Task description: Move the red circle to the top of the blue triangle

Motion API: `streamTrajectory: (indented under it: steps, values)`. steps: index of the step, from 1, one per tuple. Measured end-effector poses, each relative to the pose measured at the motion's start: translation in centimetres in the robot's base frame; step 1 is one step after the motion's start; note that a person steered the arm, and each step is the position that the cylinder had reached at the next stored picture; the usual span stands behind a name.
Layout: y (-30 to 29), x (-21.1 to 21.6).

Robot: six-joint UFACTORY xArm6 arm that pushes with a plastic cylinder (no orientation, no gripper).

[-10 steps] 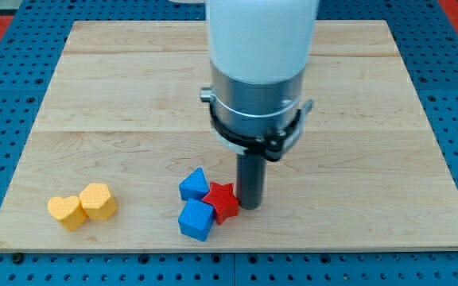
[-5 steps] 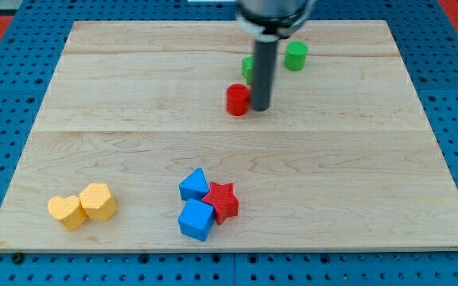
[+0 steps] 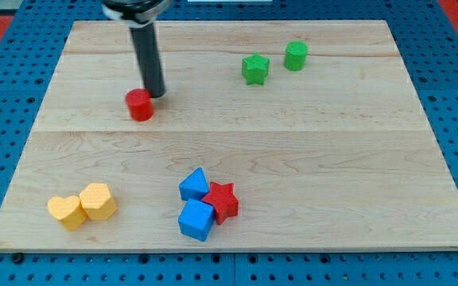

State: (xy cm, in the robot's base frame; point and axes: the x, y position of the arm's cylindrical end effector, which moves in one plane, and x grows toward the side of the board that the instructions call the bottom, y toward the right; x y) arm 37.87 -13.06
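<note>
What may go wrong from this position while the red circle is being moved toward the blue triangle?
1. My tip sits at the upper right of the red circle block, so a push would likely send it down-left, missing the blue triangle block.
2. The red star block and blue cube block look pressed against the triangle; an arriving circle may scatter them.
</note>
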Motion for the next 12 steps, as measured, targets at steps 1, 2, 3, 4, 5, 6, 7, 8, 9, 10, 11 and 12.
streamTrajectory:
  steps: [1, 2, 3, 4, 5, 6, 7, 8, 9, 10, 11, 12]
  values:
    - [-0.6, -0.9]
    - [-3.4, -1.2]
    - [-4.1, 2.6]
    - [1.5, 3.0]
    - [6.4, 3.3]
    - [5.1, 7.9]
    - [4.6, 6.2]
    - [-2.5, 7.8]
    - [-0.7, 10.8]
    - [4.7, 10.7]
    - [4.6, 10.8]
    - [3.9, 9.7]
